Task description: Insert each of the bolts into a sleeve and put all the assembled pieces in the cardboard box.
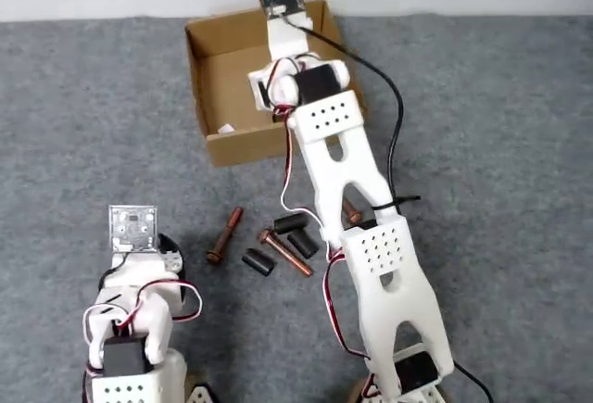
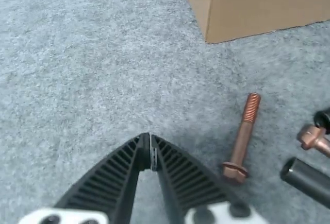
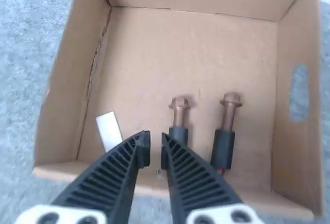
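right gripper hung narrowly parted and empty over the box; left gripper sat pinched closed, empty. the round bolt near it could roll if nudged.

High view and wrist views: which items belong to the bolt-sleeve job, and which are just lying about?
Job:
- cardboard box
- two assembled pieces inside it
- loose bolts, the last partly behind an arm
- loose sleeves

Lying about:
- white scrap on the box floor
- grey carpet
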